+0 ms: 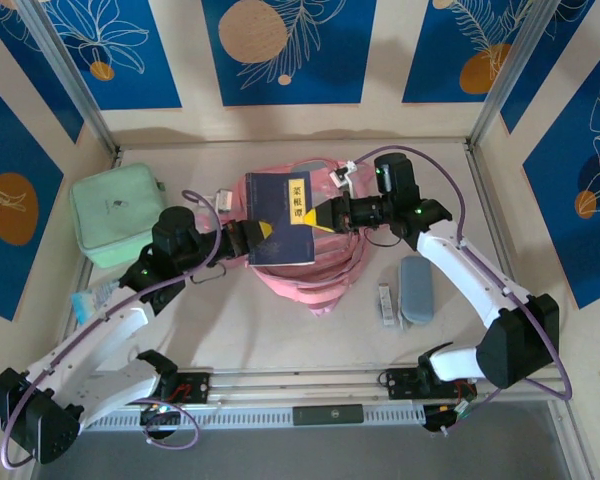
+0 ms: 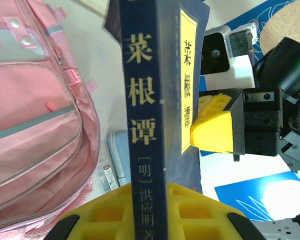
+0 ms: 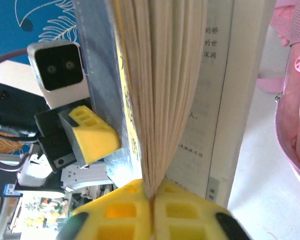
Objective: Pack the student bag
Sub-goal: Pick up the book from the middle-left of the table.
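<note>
Here, the left tool is clamped on the spine edge of a dark blue book. The right tool is pinched on the opposite, page edge, so the book is held between the two.

Directly beneath the book lies the student bag, at the centre of the tabletop, with its pink straps spilling out toward 9 o'clock. Whether its main pocket is open, and what it holds, is hidden by the book.

A mint green zip case sits at 9 o'clock of the bag, closed, so its contents cannot be seen. A grey-blue oblong case lies at 4 o'clock with a small white box just beside it. A light blue packet lies at 8 o'clock, partly under the left arm.

The left wrist view adds the yellow characters on the spine and the bag's pink front pockets. The right wrist view adds the fanned page edges and a printed page. Beige walls carry blue panels with orange discs and white leaf outlines.
</note>
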Motion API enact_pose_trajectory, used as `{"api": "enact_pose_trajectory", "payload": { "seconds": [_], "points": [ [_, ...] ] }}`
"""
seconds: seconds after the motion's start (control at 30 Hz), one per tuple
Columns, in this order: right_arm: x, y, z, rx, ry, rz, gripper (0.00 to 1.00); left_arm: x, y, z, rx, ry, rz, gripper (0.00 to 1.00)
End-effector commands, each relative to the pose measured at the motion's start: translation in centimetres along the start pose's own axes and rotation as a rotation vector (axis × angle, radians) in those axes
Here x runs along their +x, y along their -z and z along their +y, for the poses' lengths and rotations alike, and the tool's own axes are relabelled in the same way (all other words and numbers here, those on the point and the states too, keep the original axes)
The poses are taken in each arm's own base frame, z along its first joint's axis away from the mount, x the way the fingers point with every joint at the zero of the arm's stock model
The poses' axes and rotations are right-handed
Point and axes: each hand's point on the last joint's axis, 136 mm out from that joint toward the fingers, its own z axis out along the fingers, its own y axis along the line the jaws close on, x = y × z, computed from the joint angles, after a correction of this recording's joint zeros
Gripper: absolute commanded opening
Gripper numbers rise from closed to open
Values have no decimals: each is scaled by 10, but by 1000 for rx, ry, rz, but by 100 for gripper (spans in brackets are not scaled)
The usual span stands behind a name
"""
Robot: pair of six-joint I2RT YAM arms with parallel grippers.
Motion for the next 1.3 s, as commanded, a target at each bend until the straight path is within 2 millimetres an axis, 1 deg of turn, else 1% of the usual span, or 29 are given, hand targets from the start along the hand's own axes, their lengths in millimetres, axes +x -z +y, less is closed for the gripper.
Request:
{"api": "enact_pose_trajectory", "payload": {
  "seconds": [0.0, 0.03, 0.07, 0.13, 0.2, 0.23, 0.33, 0.43, 0.5, 0.57, 0.63, 0.7, 0.8, 0.9, 1.13, 1.27],
  "points": [
    [6, 3, -5, 2, 3, 18, 30, -22, 2, -31, 74, -61, -68, 0],
    [7, 5, -11, 19, -12, 13, 42, -24, 2, -34, 86, -61, -75, 0],
    [8, 7, -16, 32, -29, 7, 49, -27, 2, -39, 100, -63, -85, 0],
    [12, 10, -30, 52, -79, -2, 60, -33, 1, -45, 128, -57, -107, 0],
    [16, 11, -37, 47, -113, 3, 67, -35, -2, -50, 151, -49, -118, 0],
    [17, 9, -38, 29, -124, 13, 69, -36, -4, -53, 165, -47, -119, 0],
    [21, 0, -23, -67, -120, 65, 73, -34, -16, -59, 198, -37, -110, 0],
    [26, -11, -11, -127, -125, 107, 74, -35, -25, -64, 214, -38, -105, 0],
    [28, -14, -5, -167, -131, 119, 72, -38, -26, -62, 205, -44, -121, 0],
    [27, -11, 1, -199, -125, 113, 67, -39, -25, -60, 188, -55, -127, 0],
    [26, -5, 7, -212, -116, 96, 61, -38, -26, -49, 120, -66, -120, 0],
    [26, 2, 10, -196, -102, 70, 51, -35, -25, -35, 43, -77, -116, 0],
    [28, 7, 14, -167, -67, 50, 37, -34, -24, -25, 3, -84, -118, 0],
    [27, 8, 12, -152, -64, 47, 27, -31, -25, -17, -31, -82, -108, 0],
    [26, 12, 3, -129, -84, 37, 18, -29, -26, -10, -70, -95, -90, 0],
    [24, 15, 0, -115, -96, 20, 5, -26, -28, -2, -100, -82, -77, 0]
  ]
}}
